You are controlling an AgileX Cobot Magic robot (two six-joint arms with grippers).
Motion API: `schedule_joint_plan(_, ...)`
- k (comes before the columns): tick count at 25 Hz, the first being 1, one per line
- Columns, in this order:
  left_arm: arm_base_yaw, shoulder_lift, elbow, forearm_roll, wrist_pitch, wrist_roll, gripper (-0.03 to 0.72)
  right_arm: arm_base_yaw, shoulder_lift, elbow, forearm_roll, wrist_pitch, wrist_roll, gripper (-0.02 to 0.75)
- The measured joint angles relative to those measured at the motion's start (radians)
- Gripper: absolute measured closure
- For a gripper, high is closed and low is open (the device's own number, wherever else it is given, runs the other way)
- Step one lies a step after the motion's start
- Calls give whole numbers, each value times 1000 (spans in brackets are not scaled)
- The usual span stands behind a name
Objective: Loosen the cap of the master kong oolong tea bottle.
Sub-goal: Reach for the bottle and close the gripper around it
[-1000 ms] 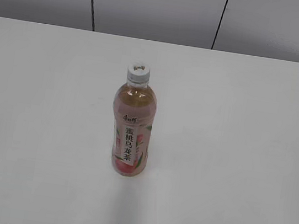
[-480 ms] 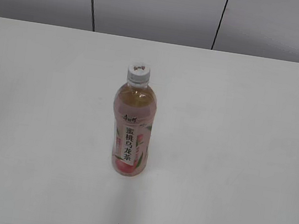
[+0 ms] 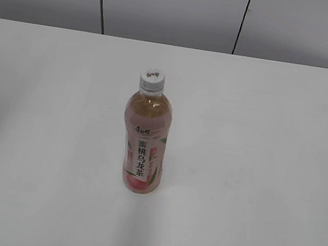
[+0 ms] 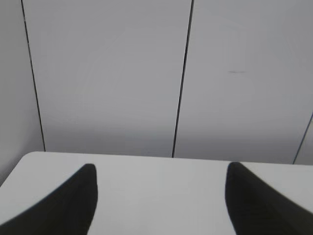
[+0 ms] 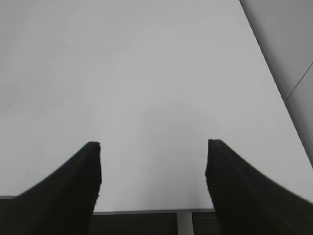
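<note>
Black, ribbed fingers of the left gripper (image 4: 161,200) and right gripper (image 5: 152,183) are spread apart, pinching nothing, over a smooth white table (image 3: 255,172) where one slim clear plastic master kong oolong tea bottle (image 3: 144,138) stands upright mid-table, its single ribbed white cap (image 3: 152,80) on.

Even, soft light fills all three views, and the white table (image 3: 255,172) runs bright and nearly washed out, with a faint shadow at the foot of the master kong oolong tea bottle (image 3: 143,150). In both wrist views, dark fingers (image 4: 63,210) (image 5: 58,196) sit soft-edged and out of focus along the bottom. A dim grey band shades the wall (image 4: 107,142) just above the table edge.
</note>
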Motion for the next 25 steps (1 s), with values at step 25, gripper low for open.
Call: schedule_joint_plan(25, 0, 1108, 52, 368, -1173, -181, 237, 0, 0, 0, 0, 0, 0, 227)
